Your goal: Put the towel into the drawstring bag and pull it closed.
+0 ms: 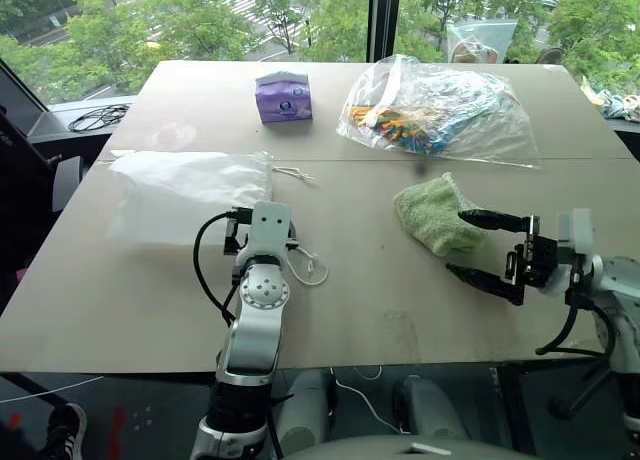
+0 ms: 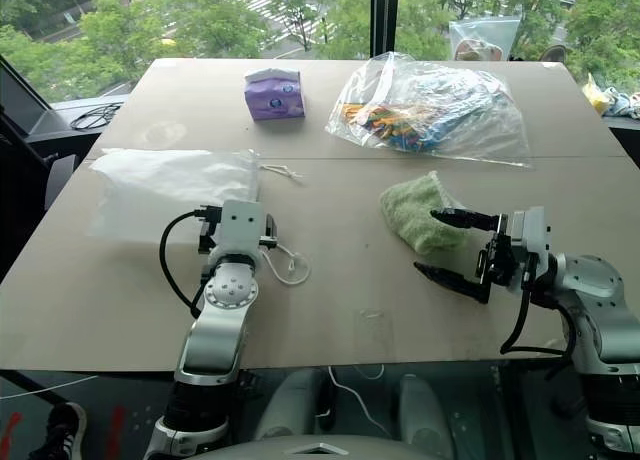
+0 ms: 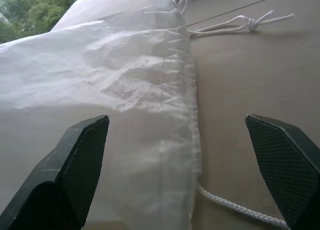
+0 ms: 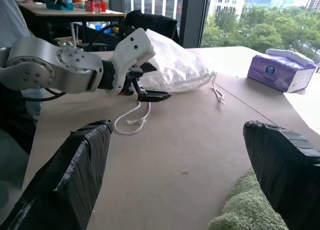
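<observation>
My left claw hangs released at the drawstring bag, whose mouth hem lies between my fingers; my right claw gapes just beside the towel, gripping nothing. Closing left now, I might pinch both flat layers and seal the mouth, or snag the cord. The mouth's opening is hard to make out.

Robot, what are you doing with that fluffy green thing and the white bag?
It is getting ready to pack. The green towel lies on the table, not yet in the white drawstring bag. The right gripper is open, its fingers either side of the towel's near edge. The left gripper is open too, pointing at the bag's mouth, where the cord trails out. Nothing is being held.
</observation>
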Available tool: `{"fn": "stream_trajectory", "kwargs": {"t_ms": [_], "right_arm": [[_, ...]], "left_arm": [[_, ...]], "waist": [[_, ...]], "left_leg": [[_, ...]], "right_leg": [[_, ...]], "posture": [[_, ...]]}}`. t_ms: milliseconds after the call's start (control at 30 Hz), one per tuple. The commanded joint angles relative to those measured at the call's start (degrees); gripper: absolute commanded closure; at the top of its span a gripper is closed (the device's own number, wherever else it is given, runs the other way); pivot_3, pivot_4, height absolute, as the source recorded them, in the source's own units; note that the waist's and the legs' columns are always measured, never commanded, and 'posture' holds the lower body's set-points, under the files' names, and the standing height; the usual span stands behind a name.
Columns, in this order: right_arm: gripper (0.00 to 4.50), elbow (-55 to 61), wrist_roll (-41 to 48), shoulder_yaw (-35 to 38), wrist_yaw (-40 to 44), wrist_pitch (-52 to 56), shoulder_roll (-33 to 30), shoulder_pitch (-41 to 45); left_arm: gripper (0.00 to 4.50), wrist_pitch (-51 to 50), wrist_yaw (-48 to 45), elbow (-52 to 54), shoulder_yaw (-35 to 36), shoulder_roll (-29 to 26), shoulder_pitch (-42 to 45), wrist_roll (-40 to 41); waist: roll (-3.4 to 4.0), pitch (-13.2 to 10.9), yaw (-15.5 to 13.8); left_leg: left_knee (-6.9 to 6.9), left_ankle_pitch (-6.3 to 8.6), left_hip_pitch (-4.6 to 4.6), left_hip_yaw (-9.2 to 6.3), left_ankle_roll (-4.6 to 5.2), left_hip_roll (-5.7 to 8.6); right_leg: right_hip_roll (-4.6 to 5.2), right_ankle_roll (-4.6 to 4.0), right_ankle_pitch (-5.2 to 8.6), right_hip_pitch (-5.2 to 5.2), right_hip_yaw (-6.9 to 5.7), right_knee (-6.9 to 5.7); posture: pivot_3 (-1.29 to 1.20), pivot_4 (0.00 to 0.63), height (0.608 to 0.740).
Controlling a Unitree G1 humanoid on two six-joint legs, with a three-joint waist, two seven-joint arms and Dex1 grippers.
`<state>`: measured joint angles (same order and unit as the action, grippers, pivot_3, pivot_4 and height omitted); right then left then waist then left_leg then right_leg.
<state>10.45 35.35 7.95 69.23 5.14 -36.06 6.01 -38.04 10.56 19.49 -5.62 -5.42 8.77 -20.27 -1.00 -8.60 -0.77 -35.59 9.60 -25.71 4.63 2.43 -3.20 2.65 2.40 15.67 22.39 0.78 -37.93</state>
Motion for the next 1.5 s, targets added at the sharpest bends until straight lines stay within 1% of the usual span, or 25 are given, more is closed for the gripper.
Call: {"fn": "stream_trajectory", "kwargs": {"t_ms": [33,200,233,300,367,433,467,500,533,567,867,933,967,1000,1033,1067,1100,1133,1167,1200,1267,1400,1500], "right_arm": [[0.02,2.23,-0.57,-0.24,-1.24,-0.30,0.44,0.02],[0.02,2.23,-1.51,-0.74,-1.62,-0.96,0.82,-0.23],[0.00,2.27,-1.55,-0.76,-1.72,-0.97,0.93,-0.24],[0.00,2.37,-1.64,-0.75,-1.73,-1.14,1.01,-0.42],[0.00,2.38,-1.69,-0.78,-1.71,-1.28,0.99,-0.52],[0.00,2.25,-1.70,-0.72,-1.66,-1.40,0.96,-0.46],[0.00,2.17,-1.70,-0.68,-1.64,-1.44,0.95,-0.40],[0.00,2.08,-1.71,-0.64,-1.62,-1.49,0.95,-0.32],[0.00,1.91,-1.76,-0.63,-1.59,-1.61,0.99,-0.22],[0.00,1.76,-1.82,-0.65,-1.57,-1.73,1.04,-0.12],[0.00,0.91,-2.17,-0.68,-1.81,-2.37,1.65,0.51],[0.00,0.82,-2.23,-0.63,-1.91,-2.46,1.77,0.54],[0.00,0.78,-2.24,-0.63,-1.96,-2.50,1.83,0.55],[0.00,0.73,-2.27,-0.68,-1.98,-2.56,1.89,0.56],[0.00,0.69,-2.31,-0.74,-1.99,-2.62,1.95,0.56],[0.00,0.58,-2.43,-0.86,-2.03,-2.69,2.07,0.68],[0.00,0.50,-2.51,-0.94,-2.04,-2.72,2.17,0.78],[0.00,0.45,-2.58,-0.96,-2.03,-2.72,2.26,0.85],[0.00,0.37,-2.63,-0.96,-1.99,-2.73,2.34,0.94],[0.00,0.27,-2.71,-0.97,-1.94,-2.74,2.41,1.03],[0.00,-0.01,-2.90,-0.98,-1.77,-2.86,2.51,1.29],[0.00,-0.29,-3.10,-0.81,-1.59,-3.09,2.54,1.45],[0.00,-0.31,-3.09,-0.63,-1.61,-3.15,2.51,1.41]], "left_arm": [[0.00,2.47,1.70,0.41,-0.73,0.61,-0.18,-1.96],[0.00,3.39,3.49,-0.47,1.26,1.65,-0.94,-2.34],[0.56,3.64,3.64,-0.51,1.38,1.68,-0.97,-2.41],[1.23,4.03,4.01,-0.41,1.55,1.67,-1.07,-2.83],[2.19,4.21,4.17,-0.30,1.83,1.62,-1.20,-3.15],[2.92,4.34,4.25,-0.20,2.19,1.55,-1.40,-3.38],[3.50,4.40,4.28,-0.11,2.28,1.52,-1.49,-3.51],[3.89,4.50,4.25,-0.07,2.33,1.45,-1.57,-3.62],[4.44,4.54,4.32,-0.10,2.50,1.49,-1.66,-3.65],[4.48,4.57,4.31,-0.09,2.65,1.49,-1.69,-3.71],[4.48,6.20,4.05,0.11,2.76,0.87,-2.87,-4.85],[4.48,2.99,2.65,1.10,2.45,1.00,-3.20,-5.55],[3.96,1.80,2.22,1.44,2.32,1.26,-3.23,-5.79],[3.67,1.85,1.84,1.43,1.71,1.07,-3.13,-6.17],[3.21,2.54,1.79,1.28,1.20,0.90,-2.99,-6.50],[2.70,3.96,1.50,0.58,-0.38,-0.76,-2.49,-8.30],[2.33,5.19,1.01,-0.10,-2.04,-2.67,-2.01,-10.31],[1.74,5.85,0.71,-0.52,-3.15,-4.01,-1.70,-11.63],[1.26,4.84,0.81,-1.35,-5.42,-6.32,-1.12,-16.04],[1.26,3.14,1.23,-1.95,-6.68,-7.47,-0.69,-19.29],[1.26,1.37,2.82,-3.08,-6.68,-7.84,0.18,-22.02],[1.26,-1.32,4.98,-3.35,-3.55,-4.51,0.54,-22.25],[1.26,-1.79,5.56,-3.45,-2.59,-3.74,0.23,-22.89]], "waist": [[0.00,0.00,-0.02],[0.00,0.00,0.02],[0.00,0.00,0.02],[0.00,0.00,-0.01],[0.00,0.00,-0.01],[0.00,0.00,0.00],[0.00,0.00,-0.01],[0.00,0.00,0.00],[0.00,0.00,0.00],[0.00,0.00,0.00],[0.00,0.00,0.00],[0.00,0.00,0.01],[0.00,0.00,0.00],[0.00,0.00,0.00],[0.00,0.00,0.00],[0.00,0.00,0.00],[0.00,0.00,0.00],[0.00,0.00,0.00],[0.00,0.00,0.00],[0.00,0.00,0.00],[0.01,0.00,0.01],[0.00,0.00,-0.02],[-0.01,-0.01,-0.02]], "left_leg": [[0.00,0.00,0.00,0.00,0.00,0.00],[0.00,0.00,0.00,0.00,0.00,-0.01],[0.00,0.00,0.00,-0.01,0.00,-0.02],[0.00,0.00,0.00,-0.03,0.00,-0.02],[0.00,0.00,0.00,-0.03,0.00,-0.02],[0.00,0.00,0.00,0.01,0.00,-0.01],[-0.02,0.00,0.00,0.02,0.00,-0.01],[-0.02,0.00,0.00,0.02,0.00,-0.01],[-0.02,0.00,0.00,0.01,0.00,-0.01],[-0.02,0.00,0.00,0.01,0.00,-0.01],[-0.02,0.00,0.00,0.01,0.00,-0.02],[-0.02,0.00,0.00,0.01,0.00,-0.02],[-0.02,0.00,0.00,0.00,0.00,-0.02],[-0.02,0.00,0.00,-0.01,0.00,-0.01],[-0.02,0.00,0.00,-0.01,0.00,-0.01],[-0.02,0.00,0.00,-0.02,0.00,-0.01],[-0.02,0.00,0.00,-0.01,0.00,-0.01],[-0.02,0.01,0.00,-0.01,-0.01,-0.01],[-0.02,0.01,0.01,-0.01,-0.01,-0.01],[-0.02,0.01,0.01,-0.01,-0.01,-0.01],[-0.02,0.01,0.01,0.00,-0.01,-0.02],[-0.02,0.01,0.00,0.02,-0.01,-0.02],[0.00,0.01,-0.03,-0.03,-0.01,-0.02]], "right_leg": [[0.01,-0.02,0.01,0.00,0.00,0.00],[0.12,-0.04,0.02,0.00,0.02,0.00],[0.12,-0.04,0.02,0.00,0.01,-0.01],[0.11,-0.04,0.02,0.00,-0.02,-0.02],[0.09,-0.04,0.02,0.00,-0.02,-0.02],[0.09,-0.04,0.02,0.00,0.00,-0.02],[0.09,-0.04,0.02,0.00,0.01,-0.02],[0.10,-0.04,0.02,0.00,0.01,-0.02],[0.10,-0.04,0.02,0.00,0.00,-0.02],[0.10,-0.04,0.02,0.00,0.00,-0.02],[0.11,-0.04,0.02,0.00,0.00,-0.02],[0.12,-0.04,0.02,0.00,0.00,-0.02],[0.12,-0.04,0.02,0.00,0.00,-0.02],[0.11,-0.04,0.02,0.00,-0.02,-0.02],[0.10,-0.04,0.02,0.00,-0.03,-0.03],[0.09,-0.04,0.02,0.00,-0.03,-0.03],[0.09,-0.04,0.02,0.00,-0.03,-0.03],[0.11,-0.05,0.02,0.00,-0.02,-0.03],[0.11,-0.05,0.02,0.01,-0.02,-0.05],[0.11,-0.06,0.02,0.01,-0.02,-0.05],[0.15,-0.06,0.01,0.01,-0.01,-0.05],[0.33,-0.06,0.01,0.01,-0.01,-0.03],[0.33,-0.06,0.01,0.02,-0.04,-0.02]], "posture": [[0.00,0.150,0.740],[0.00,0.150,0.740],[0.00,0.150,0.740],[0.00,0.150,0.740],[0.00,0.150,0.740],[0.00,0.150,0.740],[0.00,0.150,0.740],[0.00,0.150,0.740],[0.00,0.150,0.740],[0.00,0.150,0.740],[0.00,0.150,0.740],[0.00,0.150,0.740],[0.00,0.150,0.740],[0.00,0.150,0.740],[0.00,0.150,0.740],[0.00,0.150,0.740],[0.00,0.150,0.740],[0.00,0.150,0.740],[0.00,0.150,0.740],[0.00,0.150,0.740],[0.00,0.150,0.740],[0.00,0.150,0.740],[0.00,0.150,0.740]]}}
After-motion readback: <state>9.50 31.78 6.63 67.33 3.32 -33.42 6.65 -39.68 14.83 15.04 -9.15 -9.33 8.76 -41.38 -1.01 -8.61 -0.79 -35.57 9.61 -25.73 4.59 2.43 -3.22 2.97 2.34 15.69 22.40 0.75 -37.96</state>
